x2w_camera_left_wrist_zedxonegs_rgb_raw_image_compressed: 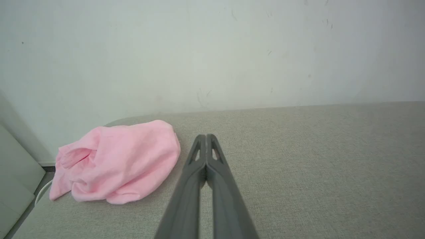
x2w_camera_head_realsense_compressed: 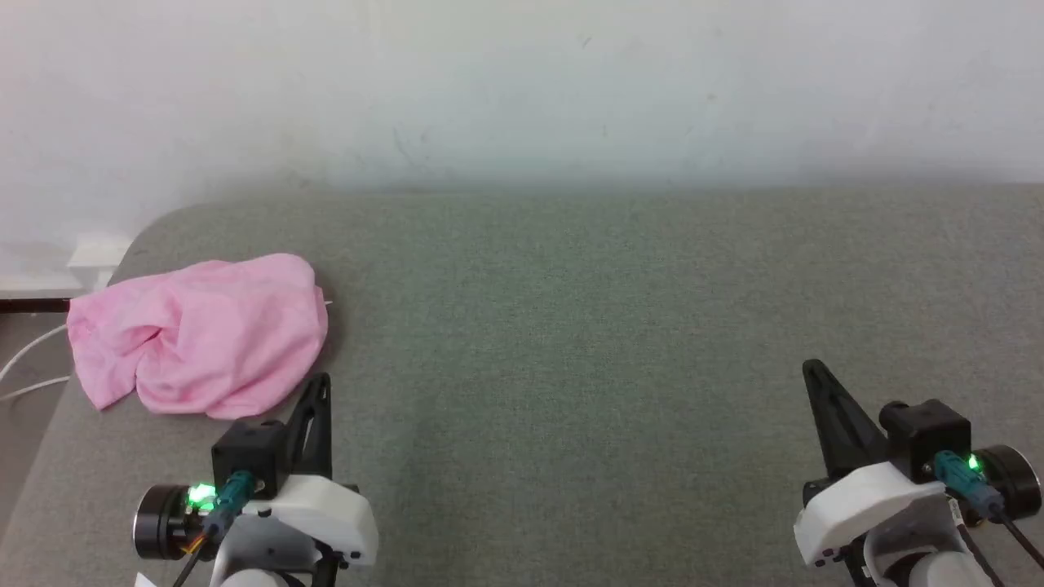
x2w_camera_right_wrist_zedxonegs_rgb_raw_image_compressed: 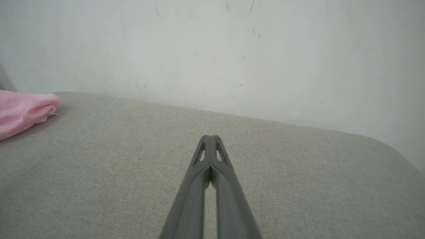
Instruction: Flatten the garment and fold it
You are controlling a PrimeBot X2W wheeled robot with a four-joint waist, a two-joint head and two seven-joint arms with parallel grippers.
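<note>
- One garment (x2w_camera_head_realsense_compressed: pixel 196 334) is in sight: a light-pink cloth lying as a single crumpled heap, neither flattened nor folded.
- It sits at the far left corner of the counter (x2w_camera_head_realsense_compressed: pixel 571 326), by the rounded corner, and its left part reaches the counter's left edge.
- From the left wrist, the garment (x2w_camera_left_wrist_zedxonegs_rgb_raw_image_compressed: pixel 123 162) shows one hollow, open fold at its upper left and several soft creases across its body.
- From the right wrist, one rounded end of the garment (x2w_camera_right_wrist_zedxonegs_rgb_raw_image_compressed: pixel 20 111) pokes in at the left edge, with a small white bit just beside it.
- Two claws are in sight, one per arm, each with two dark fingers.
- The left claw (x2w_camera_head_realsense_compressed: pixel 320 383) has its fingers pressed together with nothing between them. It hangs over the counter just to the near right of the garment.
- In its own wrist view the left claw (x2w_camera_left_wrist_zedxonegs_rgb_raw_image_compressed: pixel 206 137) has a strip of bare counter (x2w_camera_left_wrist_zedxonegs_rgb_raw_image_compressed: pixel 315 166) between it and the pink cloth, so the two are apart.
- The right claw (x2w_camera_head_realsense_compressed: pixel 811 371) also has its fingers together and empty. It sits well apart from the garment, over the right side of the counter.
- In its own wrist view the right claw (x2w_camera_right_wrist_zedxonegs_rgb_raw_image_compressed: pixel 210 138) points across bare grey weave (x2w_camera_right_wrist_zedxonegs_rgb_raw_image_compressed: pixel 99 149) towards the wall.
- One pale wall (x2w_camera_head_realsense_compressed: pixel 522 81) runs behind the counter's far edge.
- Two thin white cables (x2w_camera_head_realsense_compressed: pixel 28 350) curve off the counter's left edge.
- Two green lights glow, one on each wrist (x2w_camera_head_realsense_compressed: pixel 200 493).
</note>
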